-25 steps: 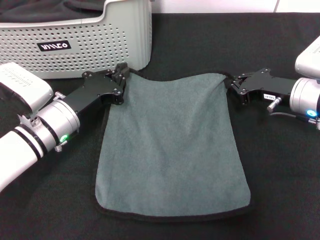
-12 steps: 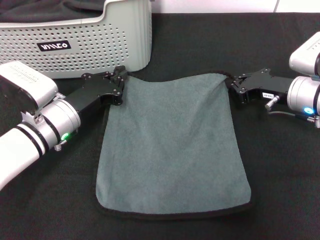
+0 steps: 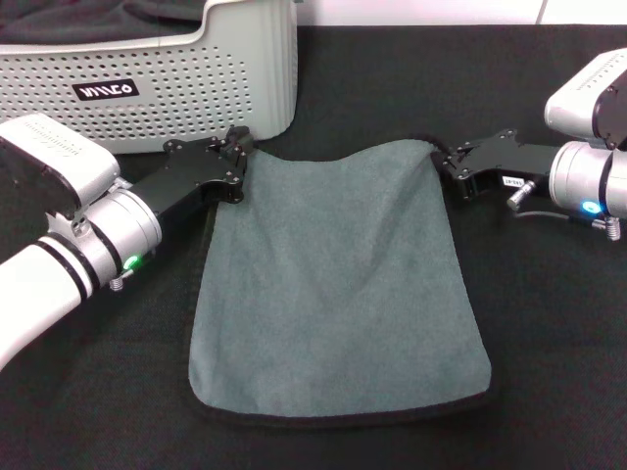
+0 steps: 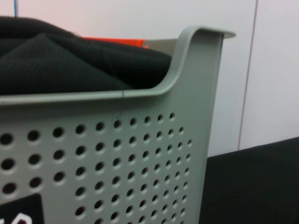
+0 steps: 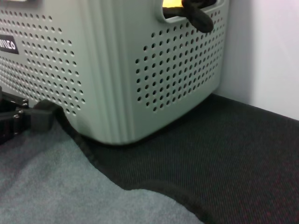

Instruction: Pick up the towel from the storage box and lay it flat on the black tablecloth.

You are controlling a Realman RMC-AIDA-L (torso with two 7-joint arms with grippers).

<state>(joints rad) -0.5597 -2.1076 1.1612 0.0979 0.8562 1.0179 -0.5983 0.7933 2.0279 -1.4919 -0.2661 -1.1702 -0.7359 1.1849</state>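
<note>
The grey-green towel (image 3: 333, 284) lies spread on the black tablecloth (image 3: 549, 323), its near edge flat and its far edge held a little off the cloth. My left gripper (image 3: 236, 157) is shut on the towel's far left corner, just in front of the storage box (image 3: 176, 73). On the far right corner my right gripper (image 3: 448, 164) is shut as well. A soft crease runs down the towel's middle. In the right wrist view the towel (image 5: 56, 186) reaches almost to the storage box (image 5: 117, 70), and the left gripper (image 5: 28, 119) shows beside it.
A dark charcoal cloth (image 4: 56, 65) fills the storage box (image 4: 140, 154), and a strip of it hangs out of the handle hole (image 5: 196, 16). A white wall stands behind the table. Bare tablecloth (image 5: 224, 149) lies to the right of the box.
My right gripper has shifted a little inward and farther back with its corner. The towel's far edge has slackened into a shallow dip, and the left gripper has barely moved.
</note>
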